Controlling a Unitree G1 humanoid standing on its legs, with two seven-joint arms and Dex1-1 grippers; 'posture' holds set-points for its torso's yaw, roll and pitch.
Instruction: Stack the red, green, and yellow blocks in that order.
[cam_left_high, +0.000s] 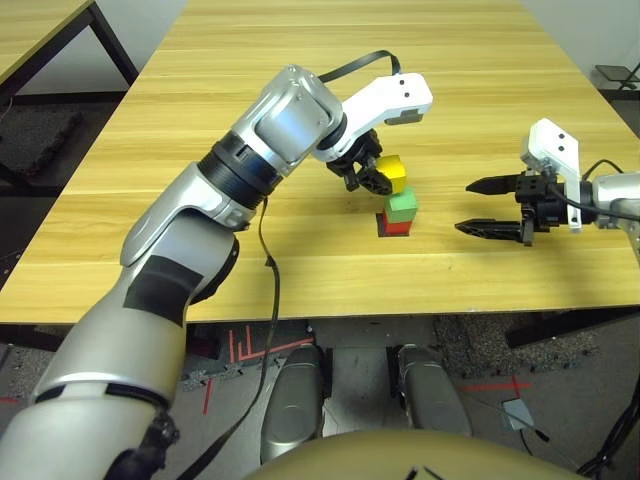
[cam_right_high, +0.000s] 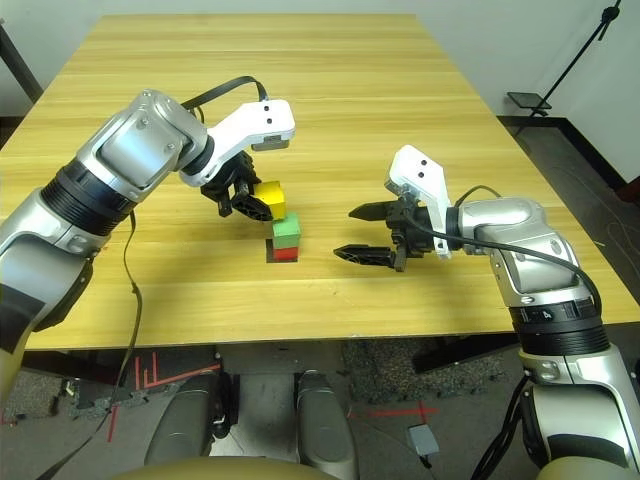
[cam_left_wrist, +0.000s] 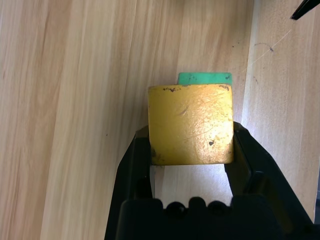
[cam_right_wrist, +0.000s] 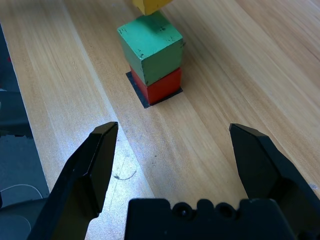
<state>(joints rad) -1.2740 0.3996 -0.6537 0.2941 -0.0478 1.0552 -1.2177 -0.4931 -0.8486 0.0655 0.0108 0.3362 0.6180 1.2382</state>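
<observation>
Three blocks sit near the middle of a pale wooden table (cam_left_high: 480, 90) with long plank-like grain. The red block (cam_right_wrist: 161, 86) rests on a flat black square patch (cam_right_wrist: 141, 94) on the tabletop, and the green block (cam_right_wrist: 150, 46) sits squarely on top of it. The yellow block (cam_left_wrist: 191, 124) is off the table, clamped between the two black fingers of the left gripper (cam_left_high: 372, 178), and hangs just above the green one, a little toward ten o'clock of the stack in the head view; whether the two touch cannot be told.

At about three o'clock of the stack, well apart from it, the right gripper (cam_right_high: 368, 232) hovers over bare wood with its fingers spread wide and nothing between them, pointing toward the blocks.

Beyond the table's edges the floor is dark and speckled, with red tape marks (cam_left_high: 240, 350) near the front edge. A second wooden table (cam_left_high: 40, 30) with a black frame stands at ten o'clock, and a black stand leg (cam_right_high: 585, 50) shows at two o'clock.
</observation>
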